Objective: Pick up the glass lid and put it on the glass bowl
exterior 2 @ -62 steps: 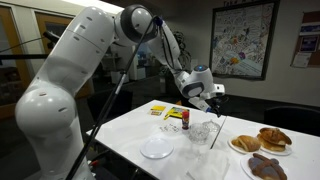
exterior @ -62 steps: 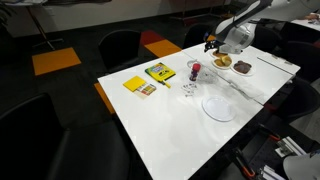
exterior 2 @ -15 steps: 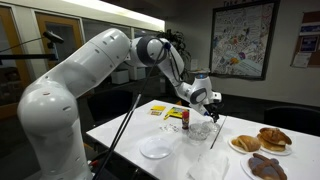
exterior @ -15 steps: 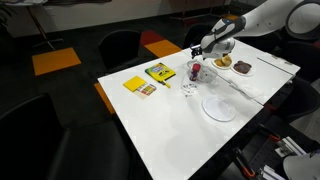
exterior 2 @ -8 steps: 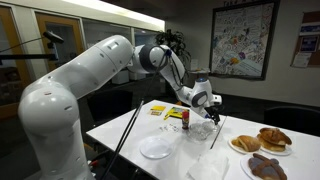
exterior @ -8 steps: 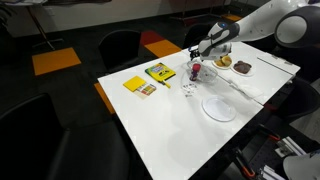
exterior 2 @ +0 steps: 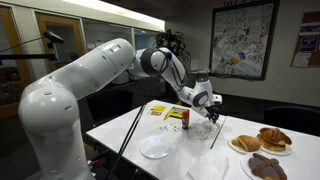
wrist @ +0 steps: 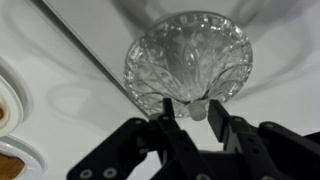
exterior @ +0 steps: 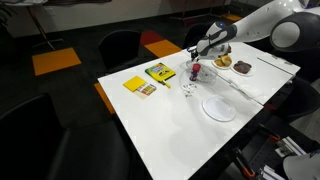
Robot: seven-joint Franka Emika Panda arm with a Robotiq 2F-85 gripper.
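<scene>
Tool (wrist: 192, 112): closing on the glass lid (wrist: 190, 55) at its knob
Done: lid reached
Left: completing the grasp, lifting, carrying over, setting it down

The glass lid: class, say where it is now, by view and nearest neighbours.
In the wrist view, the glass lid sits centre frame on the white table, directly beneath the gripper, whose fingers flank its white knob.
</scene>
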